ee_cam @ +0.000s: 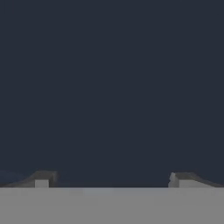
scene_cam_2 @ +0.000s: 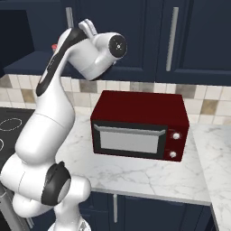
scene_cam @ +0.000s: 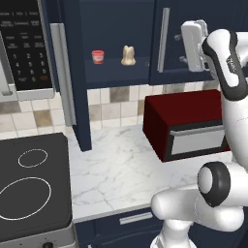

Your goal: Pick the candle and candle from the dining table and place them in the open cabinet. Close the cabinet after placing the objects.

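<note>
— What's nearest the base?
— Marble counter (scene_cam: 116, 169), then a dark red toaster oven (scene_cam_2: 140, 126) on it.
— And the gripper (ee_cam: 111, 181)?
— Raised against a navy cabinet (scene_cam: 121, 29) door, its jaws spread wide, holding nothing.
— The candles?
— A lumpy cream candle (scene_cam: 128, 55) stands on the open cabinet's shelf, beside a small red cup (scene_cam: 98, 56).

Red oven (scene_cam_2: 140, 131) — beneath navy cabinet (scene_cam_2: 198, 36)
</note>
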